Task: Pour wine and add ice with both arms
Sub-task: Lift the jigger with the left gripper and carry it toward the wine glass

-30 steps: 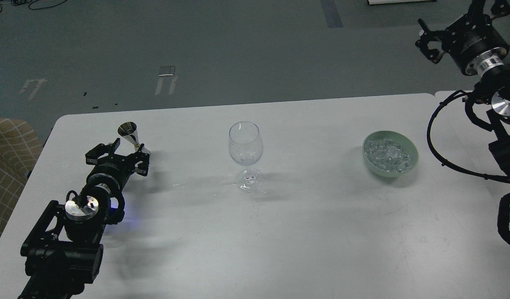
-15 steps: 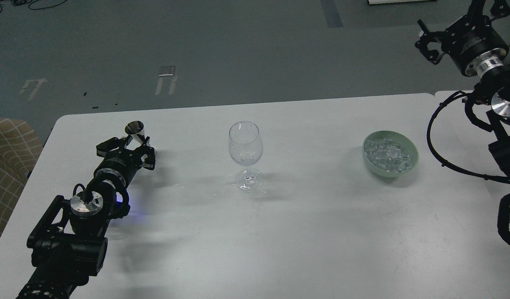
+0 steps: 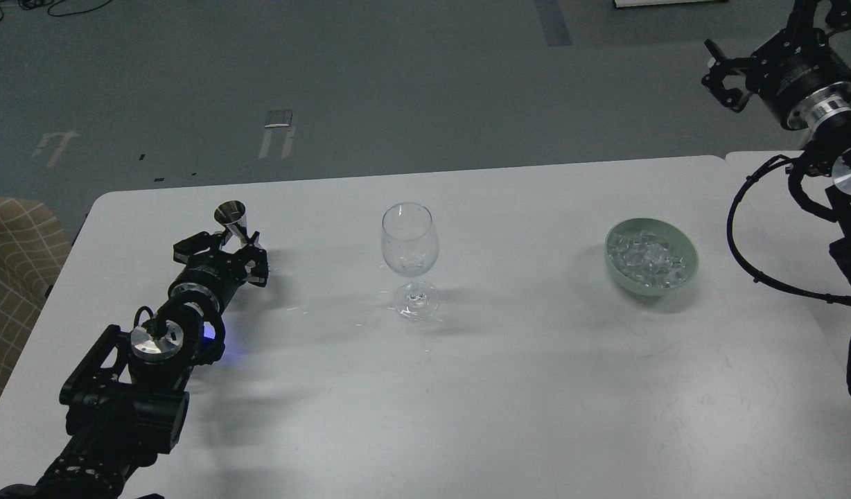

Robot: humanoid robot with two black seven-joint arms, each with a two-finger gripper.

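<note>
A clear wine glass (image 3: 409, 244) stands upright at the table's middle; glints show low in its bowl, and I cannot tell whether wine is in it. My left gripper (image 3: 237, 242) is shut on a small silver cone-shaped measuring cup (image 3: 232, 215), held nearly upright just above the table, well left of the glass. A pale green bowl (image 3: 685, 274) at the right holds many clear ice cubes (image 3: 647, 258). My right gripper (image 3: 723, 75) hangs high beyond the table's far right corner, its fingers apart and empty, far from the bowl.
The white table (image 3: 509, 388) has a few small wet glints around the glass's foot (image 3: 416, 306). A second white surface (image 3: 758, 173) adjoins at the right under my right arm's cables. A checked tan seat (image 3: 13, 263) sits off the left edge.
My left gripper has moved right and a little farther away with the measuring cup, which went from tilted to nearly upright. My right gripper shifted slightly right.
</note>
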